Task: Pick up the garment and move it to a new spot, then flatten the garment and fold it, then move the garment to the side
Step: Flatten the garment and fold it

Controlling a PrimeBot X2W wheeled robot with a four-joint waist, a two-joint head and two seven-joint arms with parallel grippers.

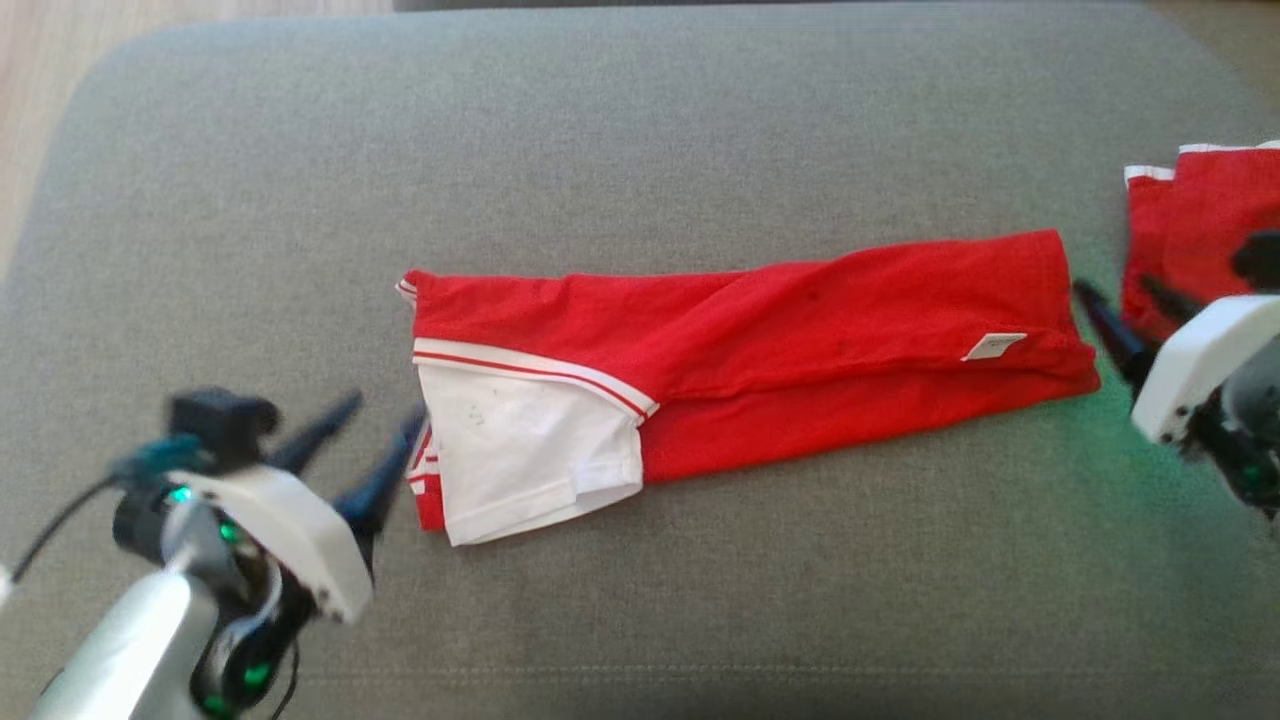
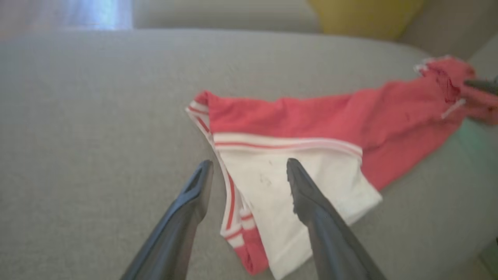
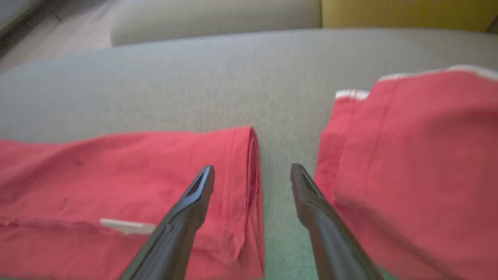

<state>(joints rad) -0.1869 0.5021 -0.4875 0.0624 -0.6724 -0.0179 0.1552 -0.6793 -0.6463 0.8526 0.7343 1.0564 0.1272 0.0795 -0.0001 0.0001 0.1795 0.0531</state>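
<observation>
Dark left tool [image 1: 387,405]: lower left of the head view; fingers spread wide, gripping nothing; tips just beside the garment's left end.
Left wrist view: one finger over bare cushion, the other over the white panel, with the striped edge seen between them.
Garment [image 1: 800,340]: red, folded into a long band; lies flat across the middle of the cushion, running left to right.
White panel [image 1: 530,450]: near-left end of the garment, bordered above by white-and-red striped trim.
Tag [image 1: 995,345]: small, white, on the red cloth near the right end.
Right tool [image 1: 1114,285]: right edge of the head view; fingers spread, gripping nothing; tips just beside the garment's right end.
Second garment [image 1: 1200,230]: red with white trim, at the cushion's right edge; a narrow strip of cushion parts it from the first.
Cushion [image 1: 640,130]: grey fabric, carries both garments.
Floor [image 1: 60,40]: pale wood, beyond the far-left corner.
Yellow shape [image 3: 404,13]: blurred, beyond the cushion.
</observation>
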